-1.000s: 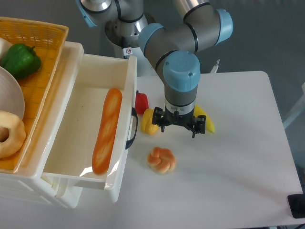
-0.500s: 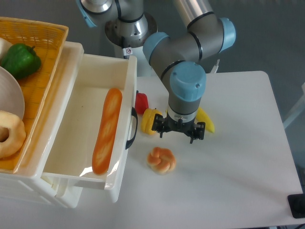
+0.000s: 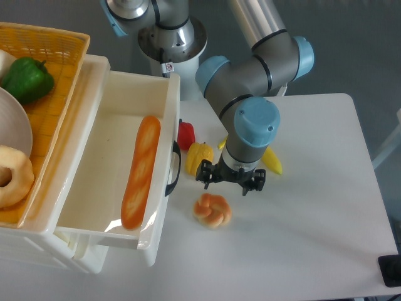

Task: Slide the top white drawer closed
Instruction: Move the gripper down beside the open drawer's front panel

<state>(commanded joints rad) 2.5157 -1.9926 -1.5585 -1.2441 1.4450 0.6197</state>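
Note:
The top white drawer [image 3: 100, 169] stands pulled far out to the right, with a long baguette [image 3: 140, 170] lying inside it. Its black arched handle [image 3: 173, 168] faces the table. My gripper [image 3: 230, 181] hangs over the table to the right of the handle, just above and right of a knotted bread roll [image 3: 212, 210]. Its fingers are spread apart and hold nothing.
A yellow pepper [image 3: 198, 157], a red pepper [image 3: 186, 133] and a banana [image 3: 270, 160] lie near the gripper. On the cabinet top, an orange wicker basket [image 3: 56, 81] holds a green pepper [image 3: 26, 79], a plate and a doughnut [image 3: 12, 175].
The gripper has moved down the frame, toward the table's front and closer to the bread roll. The drawer has not moved.

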